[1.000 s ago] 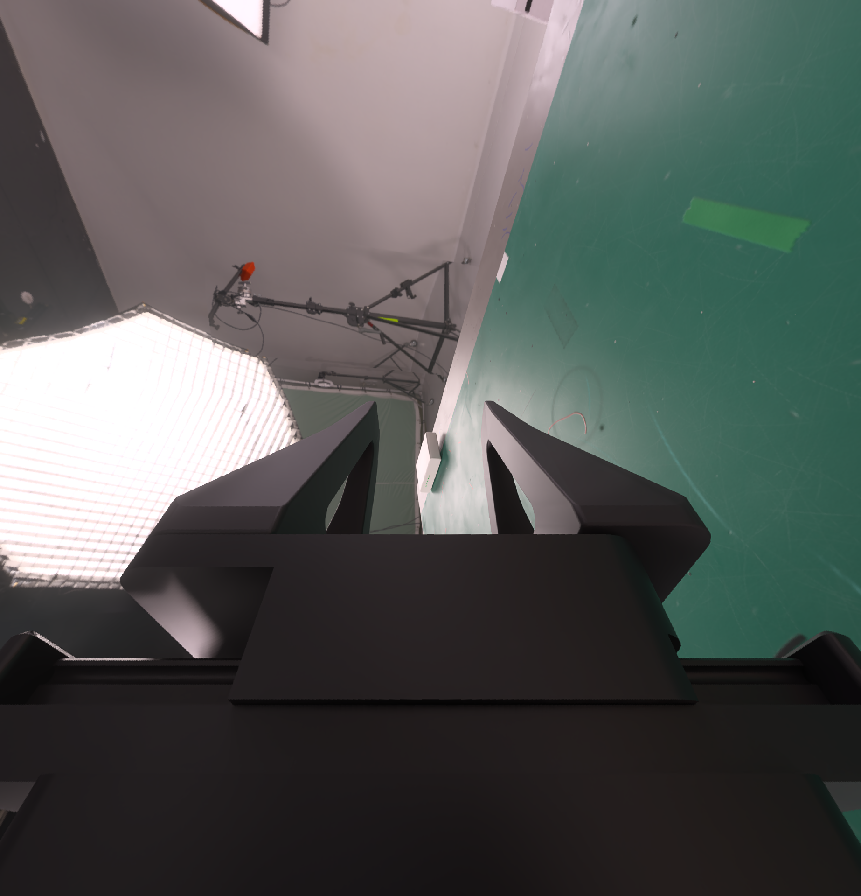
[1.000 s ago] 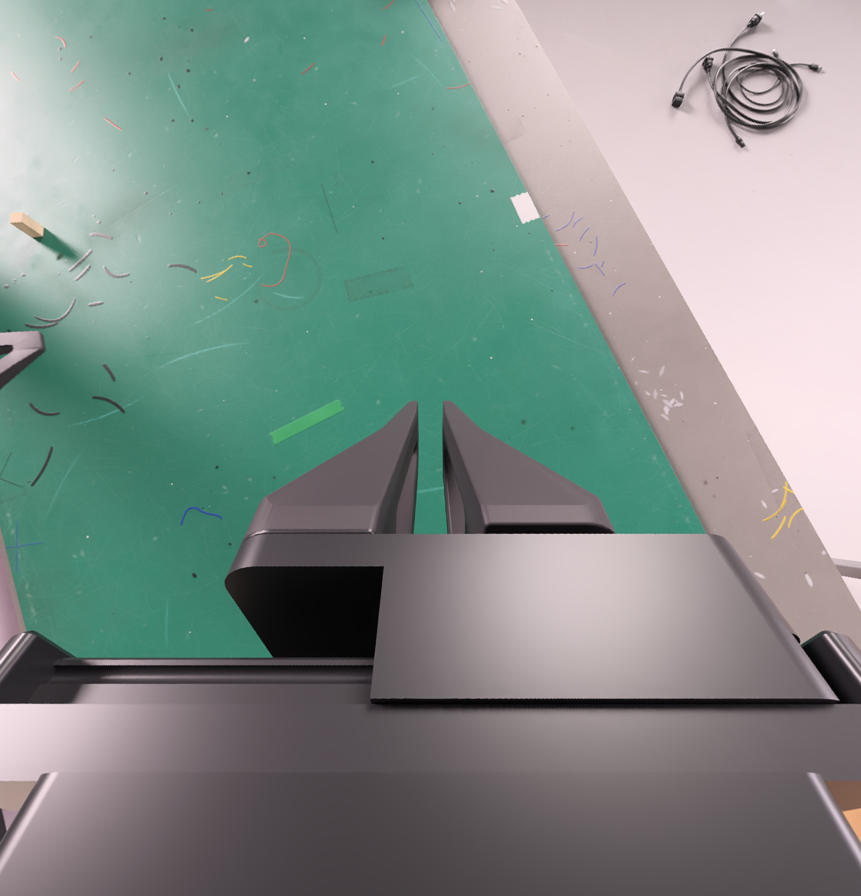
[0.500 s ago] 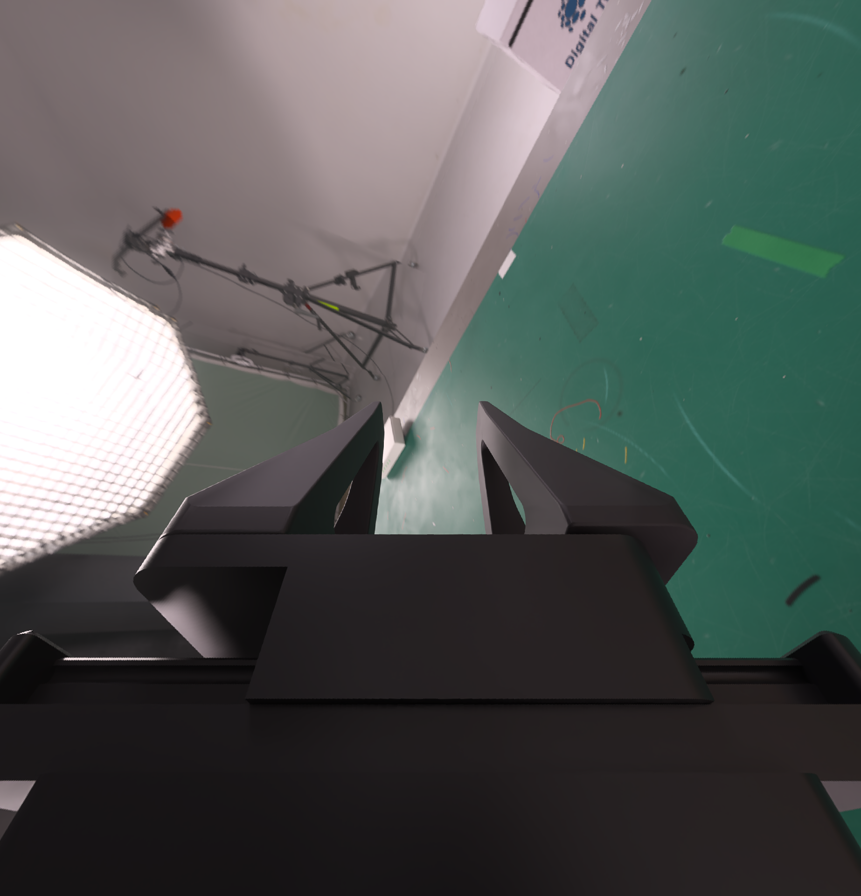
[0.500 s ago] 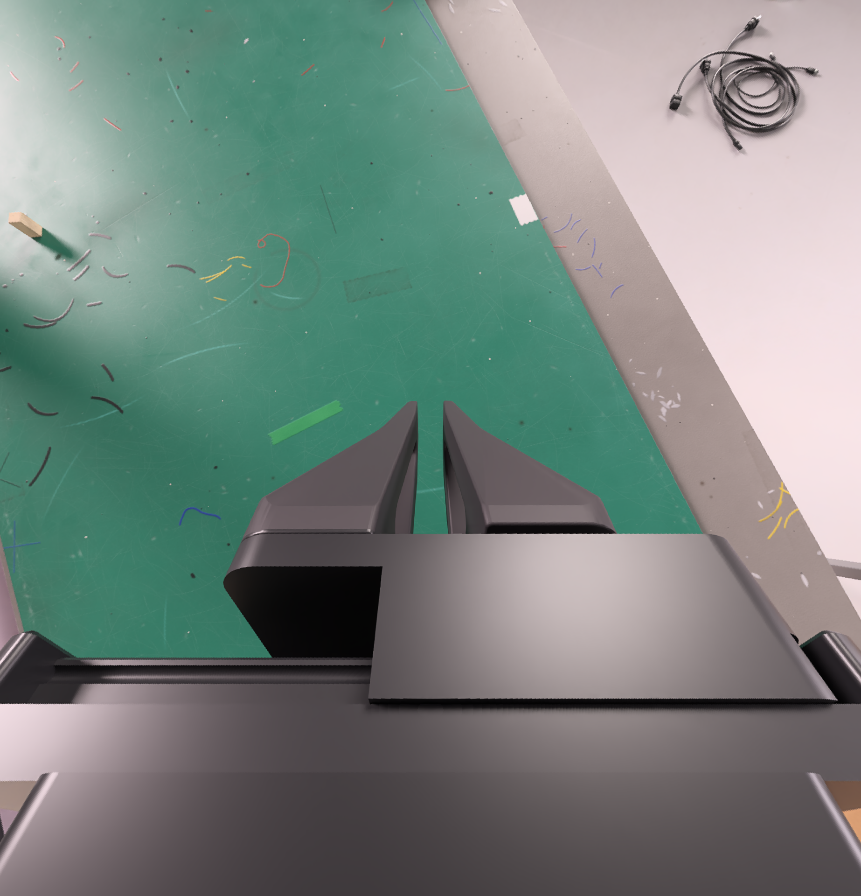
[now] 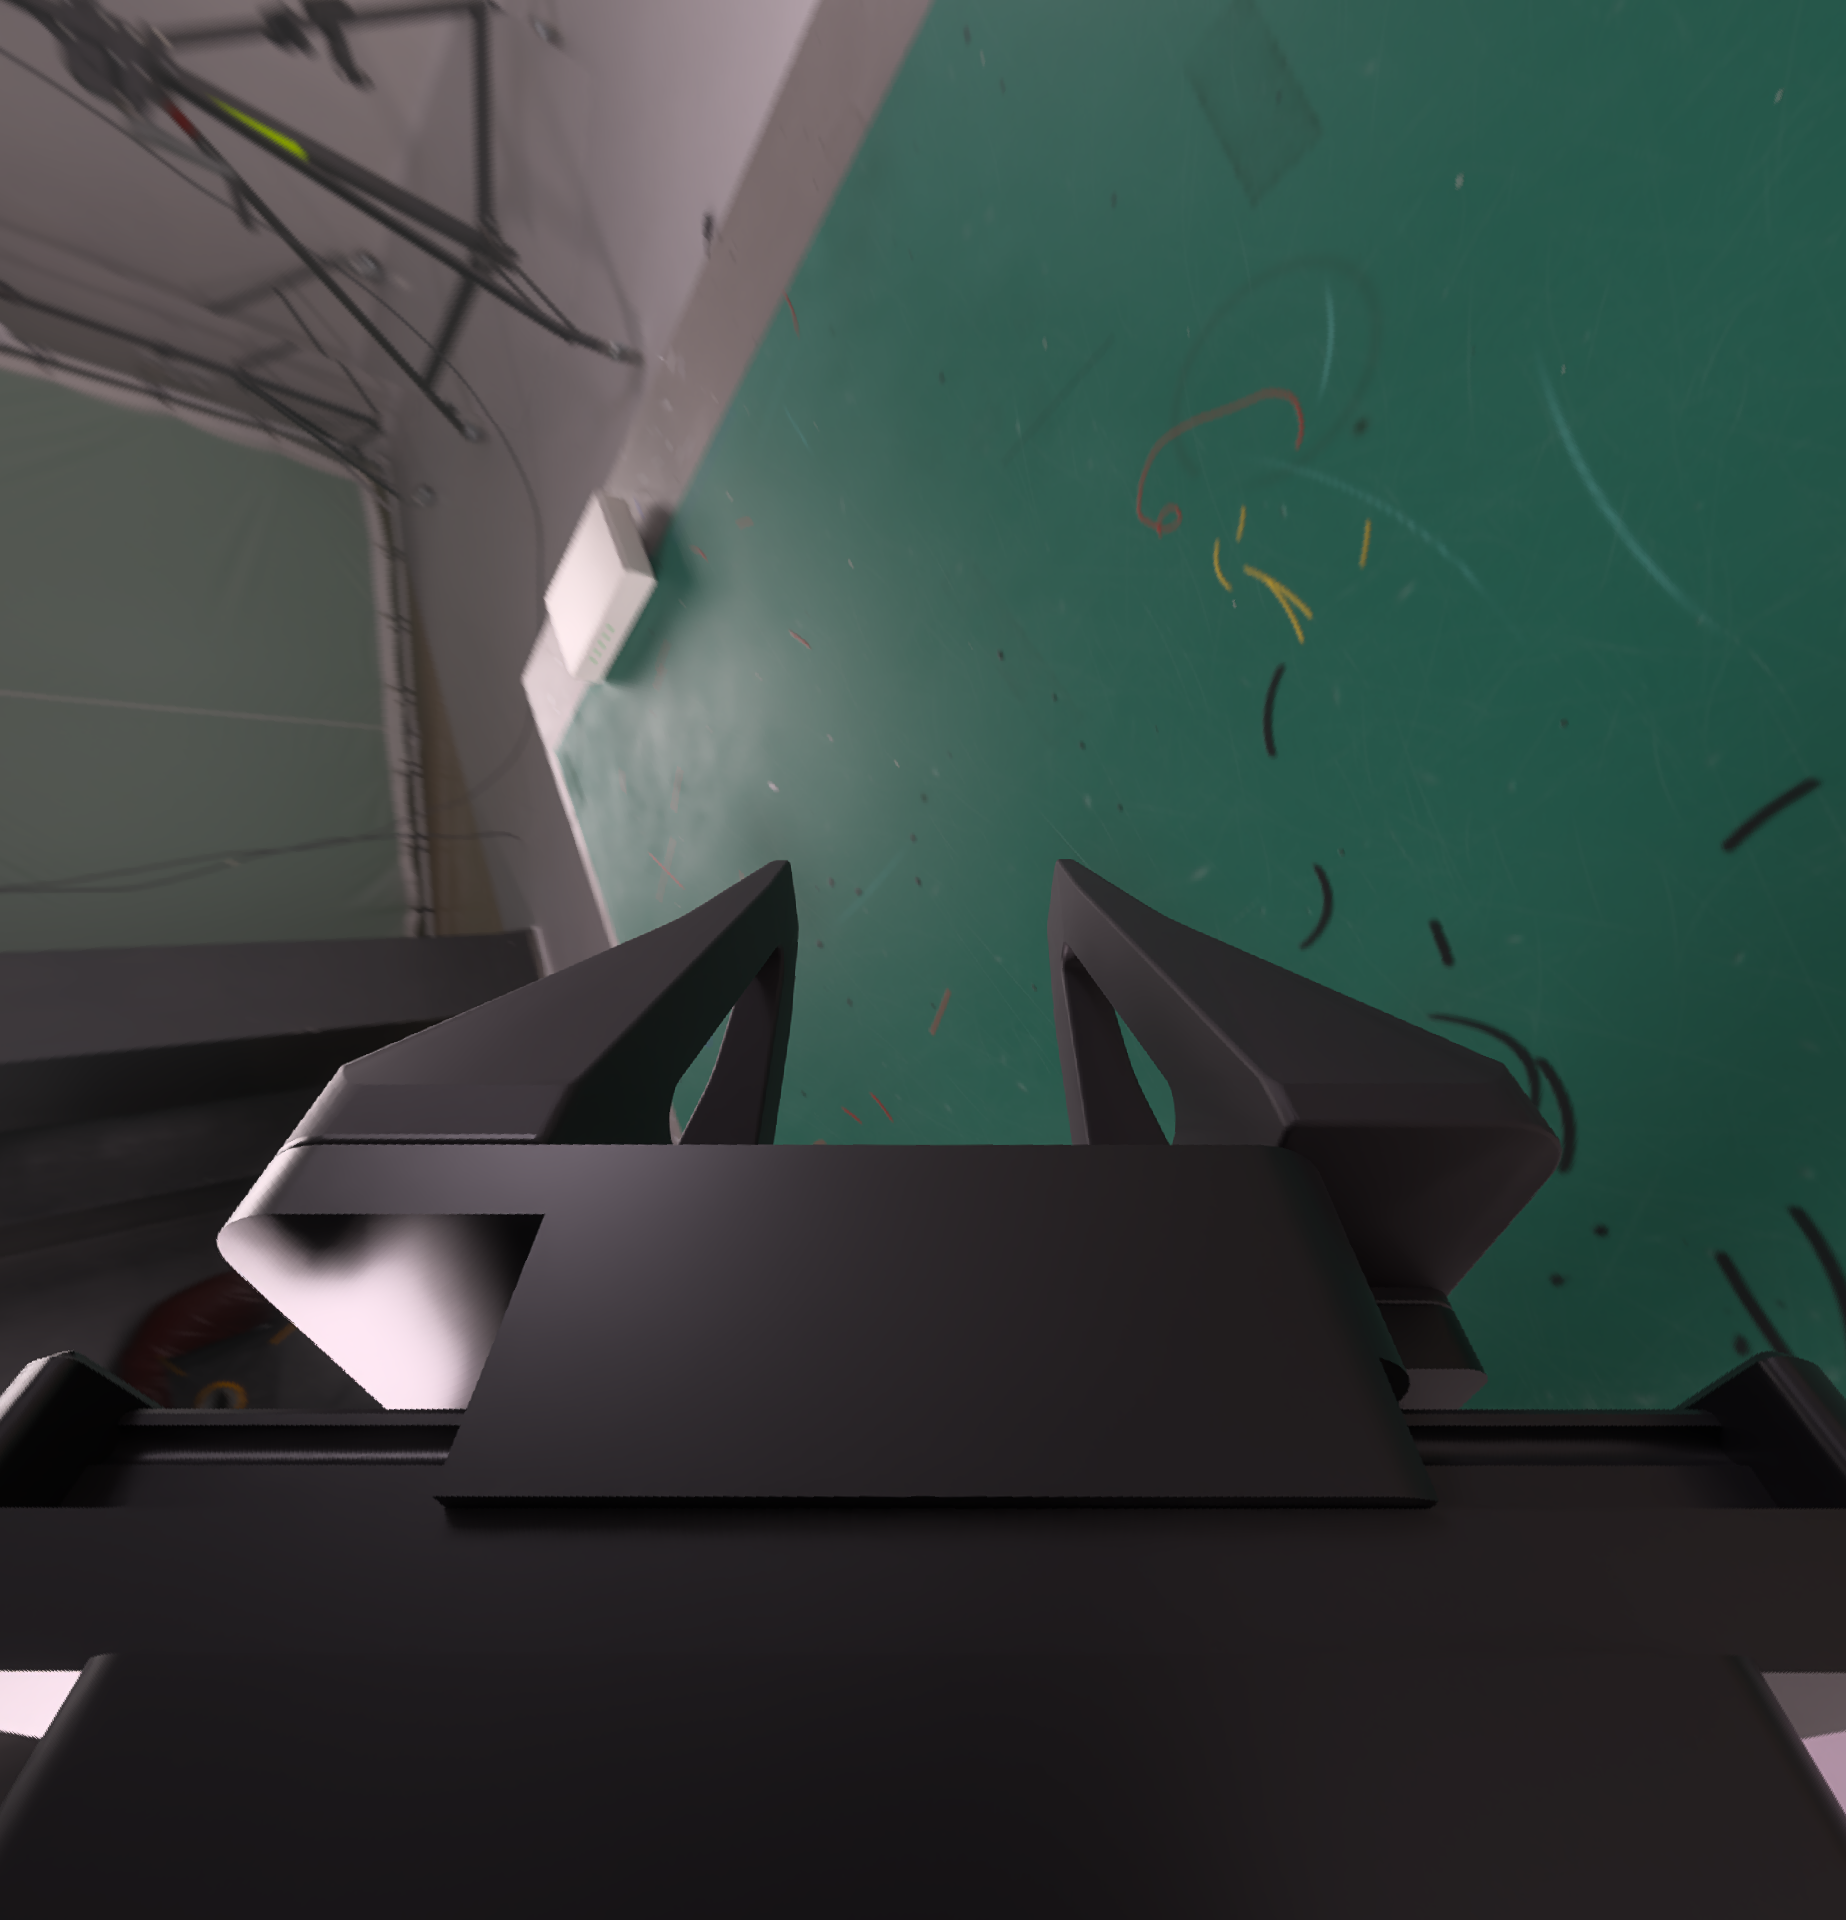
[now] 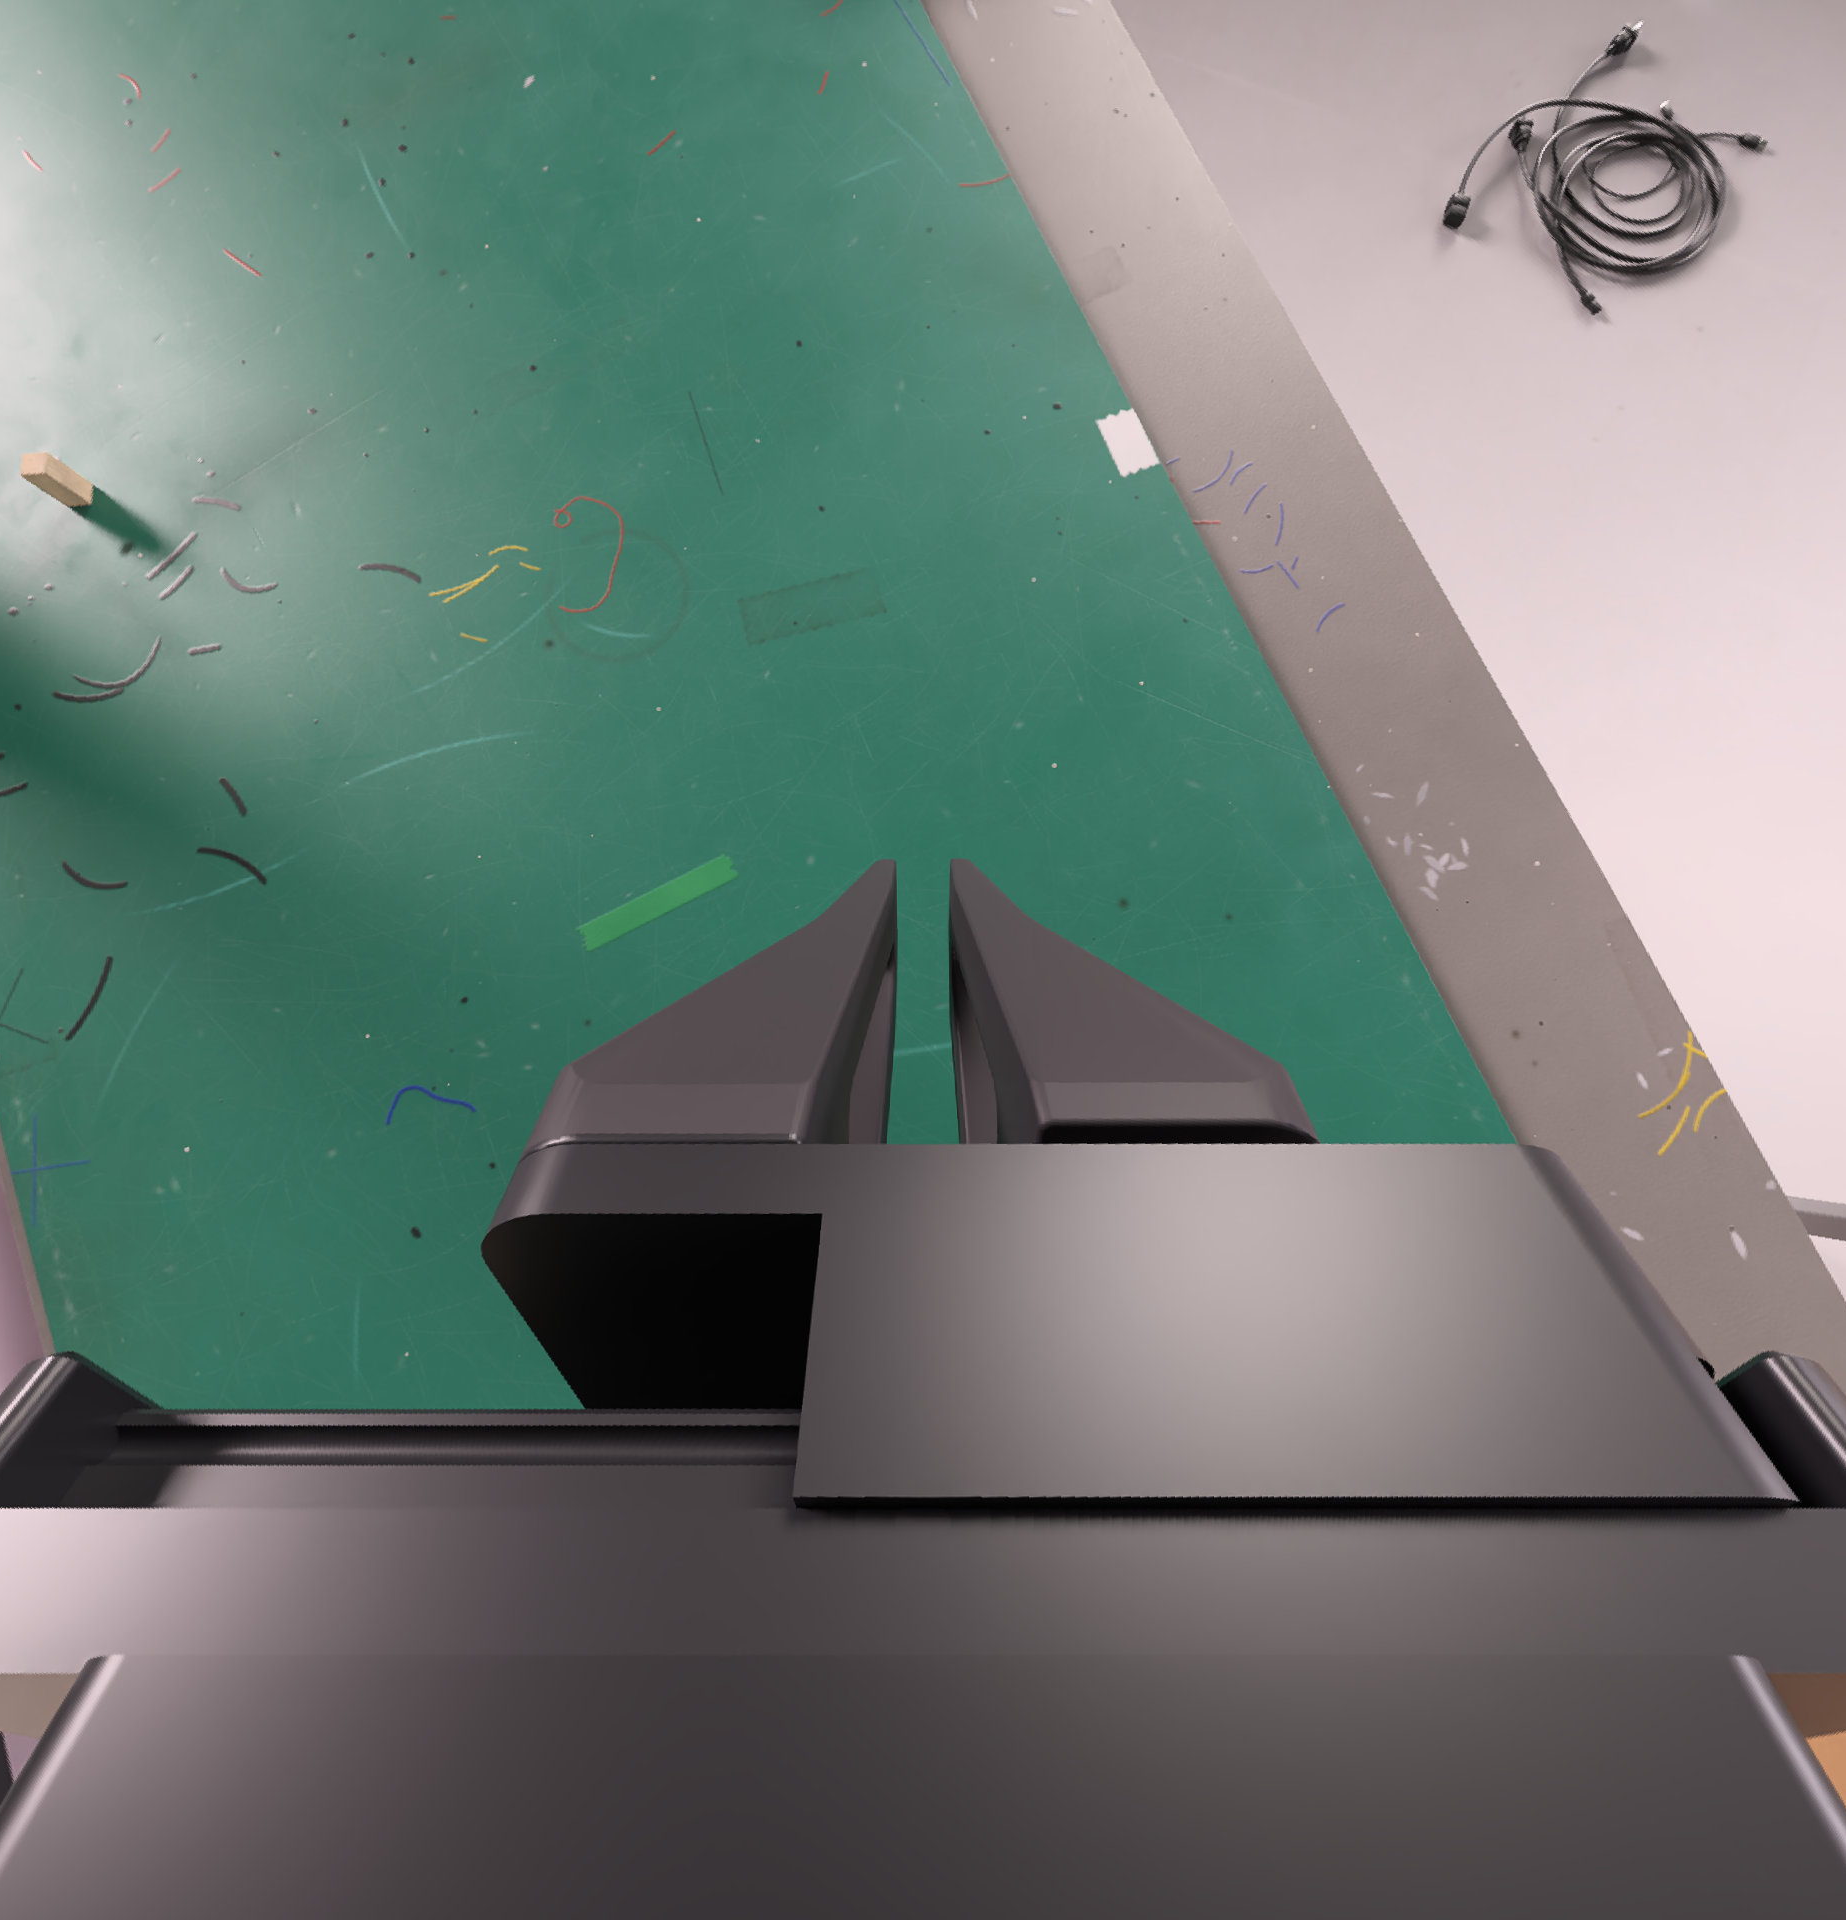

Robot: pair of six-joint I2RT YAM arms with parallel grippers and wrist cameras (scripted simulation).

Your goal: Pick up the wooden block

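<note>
While left tool [image 5: 921, 883] gapes empty, right tool [image 6: 922, 883] near-closed; wooden block [image 6: 57, 480] small, pale tan.

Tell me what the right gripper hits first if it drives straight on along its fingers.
Most likely just the bare green mat: the right gripper points at open surface. The wooden block lies far off to the side of that line.
</note>
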